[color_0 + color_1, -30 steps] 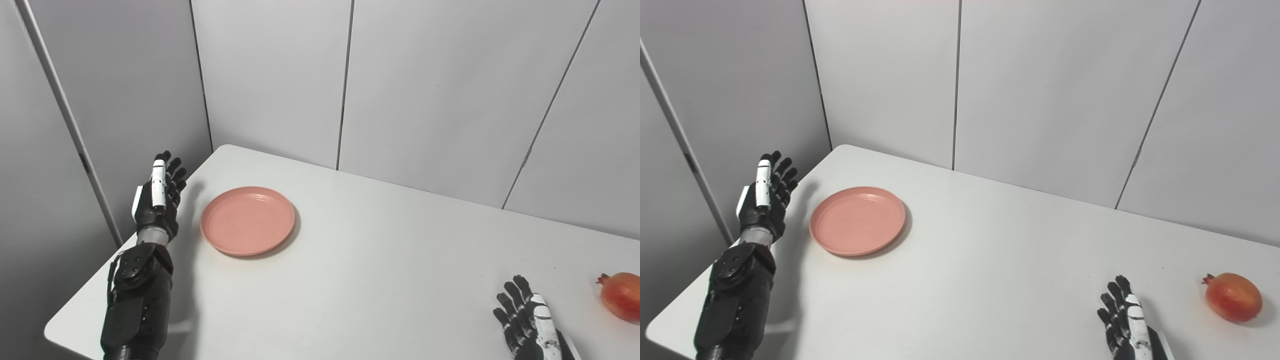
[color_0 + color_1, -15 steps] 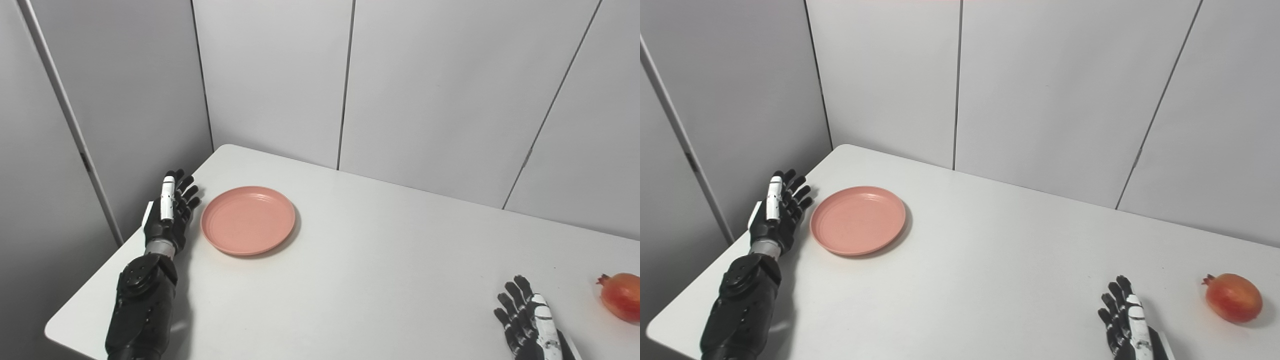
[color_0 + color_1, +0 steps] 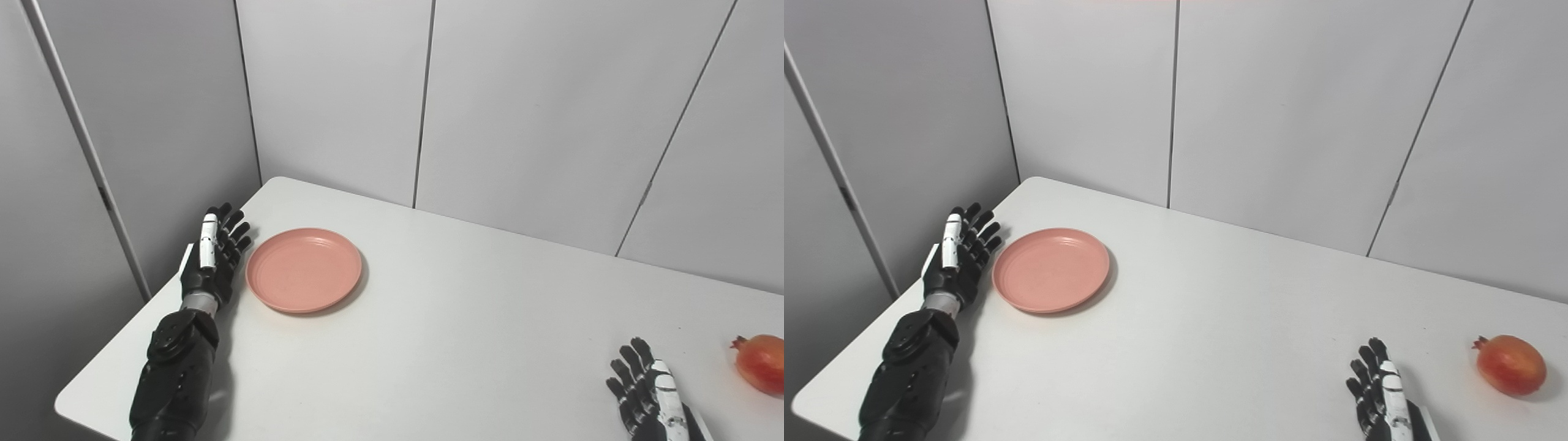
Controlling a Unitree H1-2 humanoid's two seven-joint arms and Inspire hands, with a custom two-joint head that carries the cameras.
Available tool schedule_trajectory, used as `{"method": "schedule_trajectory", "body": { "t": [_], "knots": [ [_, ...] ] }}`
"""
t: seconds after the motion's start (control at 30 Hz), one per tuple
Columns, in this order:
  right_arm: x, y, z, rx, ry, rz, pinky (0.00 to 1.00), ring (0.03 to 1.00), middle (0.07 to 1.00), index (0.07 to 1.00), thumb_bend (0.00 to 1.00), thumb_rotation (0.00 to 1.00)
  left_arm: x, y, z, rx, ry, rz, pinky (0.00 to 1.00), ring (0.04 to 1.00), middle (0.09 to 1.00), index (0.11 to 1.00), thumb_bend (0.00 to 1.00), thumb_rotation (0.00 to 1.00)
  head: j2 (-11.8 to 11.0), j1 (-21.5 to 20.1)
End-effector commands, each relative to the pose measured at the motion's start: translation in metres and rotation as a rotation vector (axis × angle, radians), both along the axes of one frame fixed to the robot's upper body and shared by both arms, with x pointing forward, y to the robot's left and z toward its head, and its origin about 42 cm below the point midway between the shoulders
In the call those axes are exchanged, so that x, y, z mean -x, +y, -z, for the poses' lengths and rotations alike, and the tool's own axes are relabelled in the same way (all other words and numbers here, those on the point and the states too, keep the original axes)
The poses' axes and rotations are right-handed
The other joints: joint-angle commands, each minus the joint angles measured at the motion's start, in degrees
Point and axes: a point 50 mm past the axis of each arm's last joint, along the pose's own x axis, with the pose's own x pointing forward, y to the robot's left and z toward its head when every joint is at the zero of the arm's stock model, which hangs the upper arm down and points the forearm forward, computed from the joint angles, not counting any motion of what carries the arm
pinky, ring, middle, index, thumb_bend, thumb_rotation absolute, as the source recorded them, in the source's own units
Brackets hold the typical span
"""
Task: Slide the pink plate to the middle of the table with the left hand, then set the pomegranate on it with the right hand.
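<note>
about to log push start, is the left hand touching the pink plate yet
Not yet. In both eye views the left hand, fingers spread, sits right beside the pink plate at its left rim; a narrow strip of table shows between the dark fingers and the rim.

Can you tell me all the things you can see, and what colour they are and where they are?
plate: one, pink, on the left part of the table, with nothing on it
pomegranate: one, red and orange, lying on the table at the far right
table: one, white, holds everything
wall panels: grey, behind and to the left of the table
left hand: one, black and white, open, just left of the plate's rim
right hand: one, black and white, open, at the bottom right, left of the pomegranate and apart from it
</note>
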Motion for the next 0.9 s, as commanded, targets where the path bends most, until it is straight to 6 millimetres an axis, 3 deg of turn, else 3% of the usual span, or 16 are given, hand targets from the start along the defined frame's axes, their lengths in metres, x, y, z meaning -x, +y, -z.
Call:
{"method": "schedule_trajectory", "body": {
  "t": [0.0,0.47,0.87],
  "knots": [
    [-0.008,0.003,-0.02,-0.012,-0.089,-0.014,1.0,1.0,1.0,1.0,0.12,1.0,-0.01,0.0,-0.009,-0.017,-0.016,0.022,0.95,0.936,0.934,0.926,0.35,1.0,0.1,-0.2],
    [-0.009,0.005,-0.02,-0.008,-0.093,-0.006,1.0,1.0,1.0,1.0,0.11,1.0,-0.017,-0.02,0.004,0.021,-0.005,0.119,0.93,0.921,0.928,0.916,0.37,1.0,0.7,-1.2],
    [-0.009,0.006,-0.018,0.015,-0.092,-0.007,1.0,1.0,1.0,1.0,0.15,1.0,-0.017,-0.036,0.0,-0.003,0.001,0.145,0.89,0.902,0.906,0.898,0.38,1.0,1.4,-2.3]
  ]
}}
